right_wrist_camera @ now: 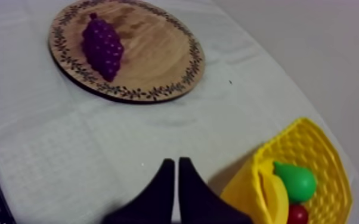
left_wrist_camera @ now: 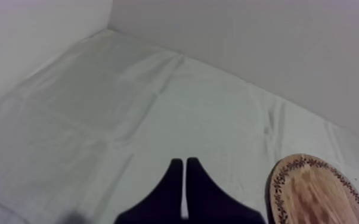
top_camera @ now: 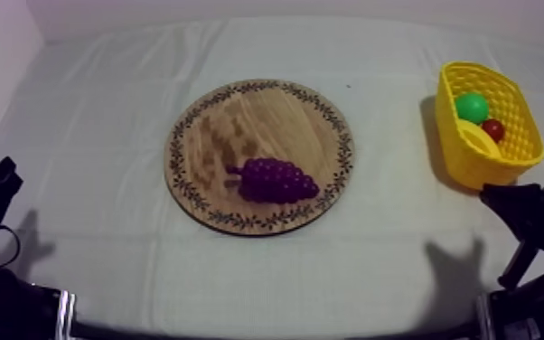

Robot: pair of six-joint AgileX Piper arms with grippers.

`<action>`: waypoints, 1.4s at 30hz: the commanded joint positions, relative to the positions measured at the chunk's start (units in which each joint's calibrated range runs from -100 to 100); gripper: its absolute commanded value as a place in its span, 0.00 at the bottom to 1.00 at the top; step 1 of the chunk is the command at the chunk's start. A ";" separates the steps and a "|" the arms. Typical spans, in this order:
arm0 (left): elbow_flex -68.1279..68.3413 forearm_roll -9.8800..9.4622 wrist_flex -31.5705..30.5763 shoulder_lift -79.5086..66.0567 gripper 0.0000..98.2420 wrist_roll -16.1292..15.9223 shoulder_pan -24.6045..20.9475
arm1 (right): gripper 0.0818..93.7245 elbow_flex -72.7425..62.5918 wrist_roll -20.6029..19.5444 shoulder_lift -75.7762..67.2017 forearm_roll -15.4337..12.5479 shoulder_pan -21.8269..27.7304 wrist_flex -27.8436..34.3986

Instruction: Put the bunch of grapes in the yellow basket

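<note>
the bunch of grapes (top_camera: 277,180) lies on the wooden board (top_camera: 267,118), not in the yellow basket (top_camera: 461,154) yet. left gripper (left_wrist_camera: 185,179) and right gripper (right_wrist_camera: 176,179) each pinch together on nothing.

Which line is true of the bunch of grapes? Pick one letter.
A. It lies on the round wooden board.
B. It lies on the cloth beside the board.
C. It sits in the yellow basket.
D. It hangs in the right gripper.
A: the bunch of grapes lies on the round wooden board, inside its patterned rim and well apart from the yellow basket.
</note>
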 commanded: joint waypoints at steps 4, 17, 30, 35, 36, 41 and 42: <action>0.04 -0.04 0.03 0.03 0.00 0.03 0.02 | 0.01 -12.84 -7.53 15.07 2.25 -3.95 0.42; 0.04 -0.04 0.03 0.03 0.00 0.00 0.02 | 0.00 -55.74 -6.33 49.05 5.09 -8.77 16.98; 0.04 -0.04 0.03 0.03 0.00 0.00 0.02 | 0.01 -82.44 -0.19 77.12 6.82 -11.88 29.64; 0.04 -0.04 0.03 0.03 0.00 0.00 0.02 | 0.01 -91.33 2.41 86.65 4.70 -11.80 35.60; 0.04 -0.04 0.03 0.03 0.00 0.00 0.02 | 0.01 -93.09 2.90 88.37 4.23 -11.81 37.02; 0.04 -0.04 0.03 0.03 0.00 0.00 0.02 | 0.02 -100.55 4.96 95.20 2.23 -11.82 43.61; 0.04 -0.04 0.03 0.03 0.00 0.00 0.02 | 0.04 -101.64 5.26 96.07 1.98 -11.81 44.61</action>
